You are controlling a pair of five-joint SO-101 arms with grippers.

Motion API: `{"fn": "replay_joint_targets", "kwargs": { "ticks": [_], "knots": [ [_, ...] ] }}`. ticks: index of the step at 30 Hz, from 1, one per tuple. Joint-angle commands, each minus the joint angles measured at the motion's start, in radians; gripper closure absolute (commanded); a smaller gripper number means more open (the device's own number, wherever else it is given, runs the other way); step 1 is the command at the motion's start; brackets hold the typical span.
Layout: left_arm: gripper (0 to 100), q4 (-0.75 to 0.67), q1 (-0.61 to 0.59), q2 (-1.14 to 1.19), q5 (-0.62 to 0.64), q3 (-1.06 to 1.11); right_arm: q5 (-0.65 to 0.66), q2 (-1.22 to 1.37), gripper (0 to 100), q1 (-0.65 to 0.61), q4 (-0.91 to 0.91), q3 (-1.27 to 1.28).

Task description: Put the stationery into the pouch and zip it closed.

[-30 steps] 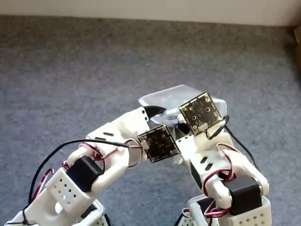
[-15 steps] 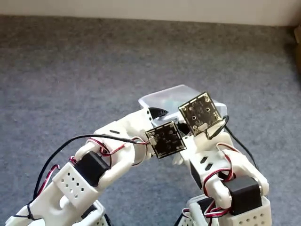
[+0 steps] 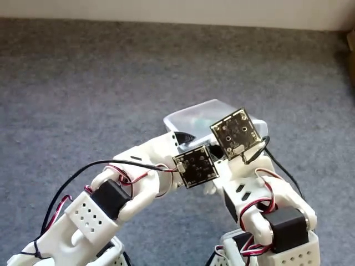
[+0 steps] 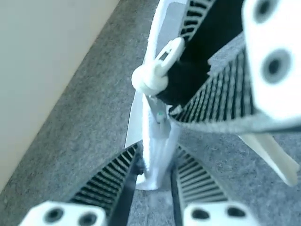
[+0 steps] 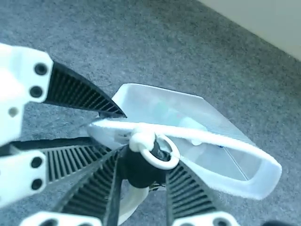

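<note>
On the left, one end of the pouch is being closed on by the left pincer, so the pouch can be kept from sliding. The pouch is found in the middle, just past both arms, with grey carpet all around it. Its mouth is seen wide open. Through its clear side, pale shapes of stationery can be made out inside, with a green bit and a tiny blue bit. What each one is cannot be told. On the right, the zip pull is gripped by the right pincer, close beside the end between the left one's fingers. The zip is judged to be not yet closed. To do this step well, the pull should be drawn slowly and straight along the mouth, away from the held end, while that end is held firm. The two edges should be kept together, so nothing is caught in the teeth.
</note>
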Motion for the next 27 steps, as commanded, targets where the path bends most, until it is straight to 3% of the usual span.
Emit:
{"fn": "replay_joint_targets", "kwargs": {
  "ticks": [1,5,13,27],
  "knots": [
    [97,-0.003,0.012,-0.018,-0.006,-0.028,-0.003,-0.008,99.1,0.015,-0.03,-0.013],
    [99,0.0,0.013,-0.018,-0.005,-0.028,0.0,-0.007,99.1,0.038,-0.038,-0.015],
    [100,0.014,-0.018,-0.145,0.031,-0.015,0.063,0.065,99.1,0.268,-0.223,0.038],
    [100,0.199,-0.136,-0.39,0.052,-0.007,0.097,0.139,99.1,0.441,-0.326,0.041]
  ]
}}
